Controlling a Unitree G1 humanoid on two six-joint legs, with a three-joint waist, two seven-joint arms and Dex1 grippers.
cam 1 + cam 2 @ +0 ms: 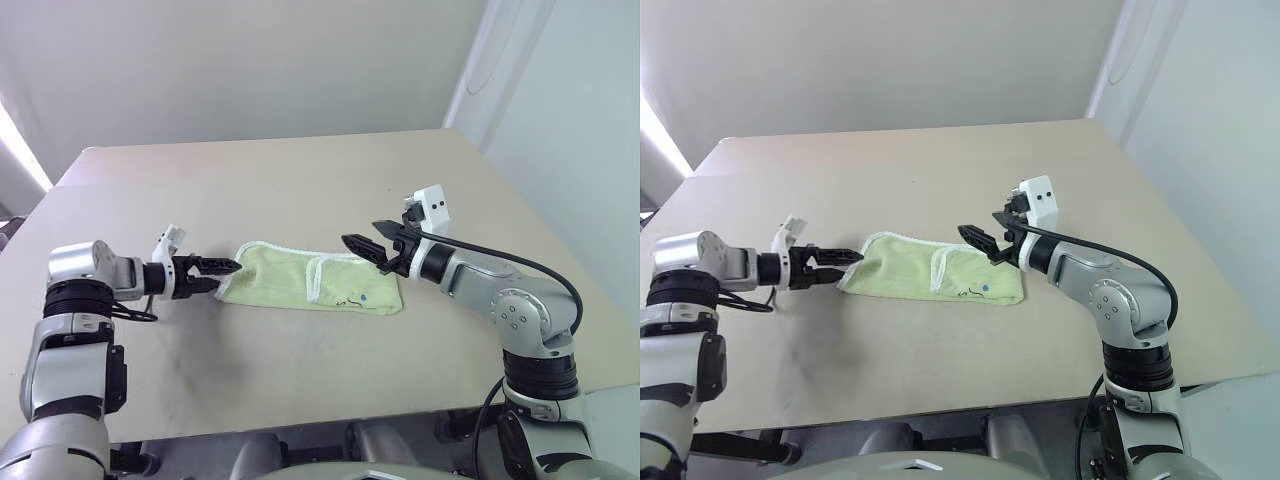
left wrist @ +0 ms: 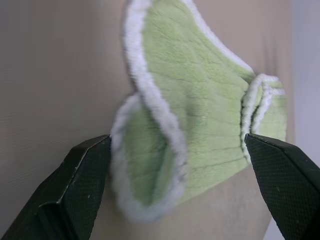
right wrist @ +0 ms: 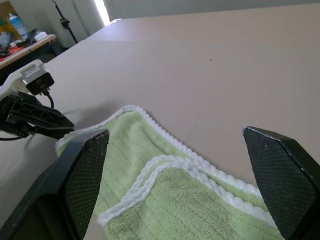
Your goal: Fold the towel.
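Lying near the middle of the beige table [image 1: 300,180], the towel [image 1: 300,280] is a light yellow-green terry cloth with white stitched edging, already doubled over into a long, narrow band running left to right. A small dark printed logo [image 1: 352,299] sits on its near right part.

We judge it light, soft and floppy: it will sag and drape rather than hold shape, and its nap should grip well, not slip. The thick white hem looks like the surest place to pinch. At the left end the layers curl open, so a corner there offers itself to us.

Our left gripper [image 1: 222,274] points at that left end, just beside it, fingers [image 2: 80,180] spread wide with nothing between them. Our right gripper [image 1: 366,249] hovers over the right end, also spread wide and empty.

We cannot tell how many layers the band holds, since its underside is hidden. Whether the left fingertips touch the hem is hard to make out. In the right wrist view, blurred furniture and clutter sit beyond the table's edge, too small to name.
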